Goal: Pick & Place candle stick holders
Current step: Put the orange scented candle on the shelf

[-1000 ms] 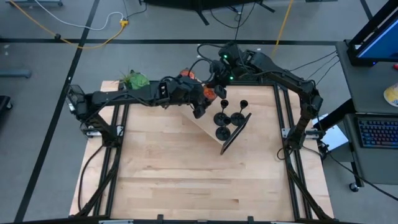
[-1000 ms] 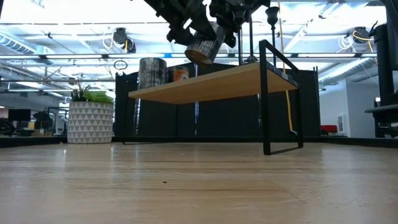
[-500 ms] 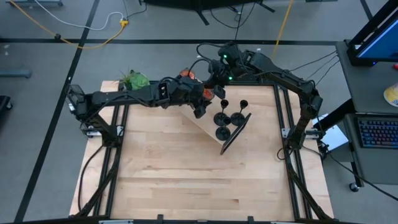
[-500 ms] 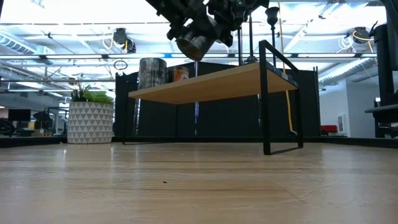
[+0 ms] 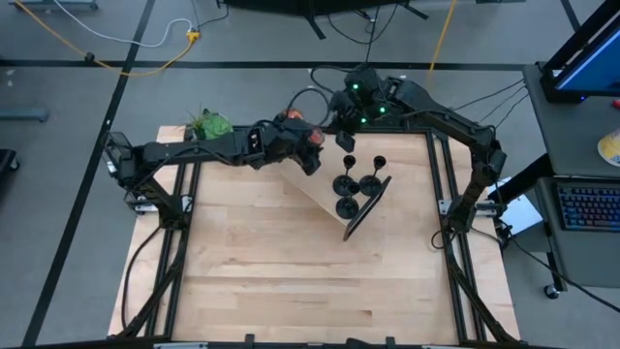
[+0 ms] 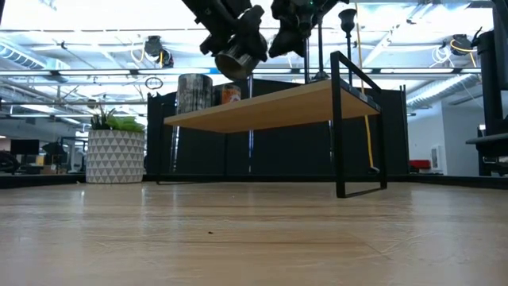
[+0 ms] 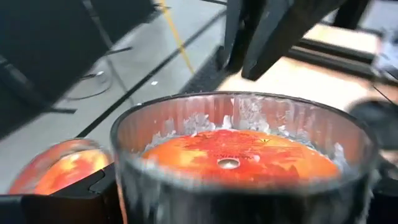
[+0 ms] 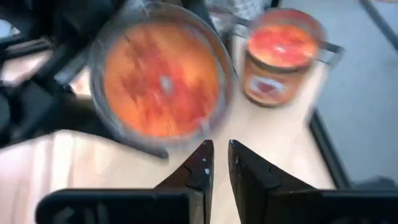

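Three black candle stick holders stand on their round bases on a small wooden shelf. No gripper touches them. My left gripper reaches in from the table's left. It is shut on a glass jar with an orange candle, held in the air above the shelf's far end. My right gripper hovers just right of the jar. Its fingers stand a narrow gap apart with nothing between them. My left gripper pinches the jar's glass wall between its two fingers, one on each side below the rim. The fingers come slanting down from the table's left. The jar is lifted clear of the shelf and tilted, its open top facing up toward my wrist.
Another orange candle jar and a grey jar stand on the shelf's far left part. A potted plant sits at the table's far left corner. Bare wooden table spreads in front of the shelf.
The jar in my left gripper has swung a little toward the table's left and turned, so its orange top now shows from above. A gap has come between it and my right gripper, which was close against it a second ago.
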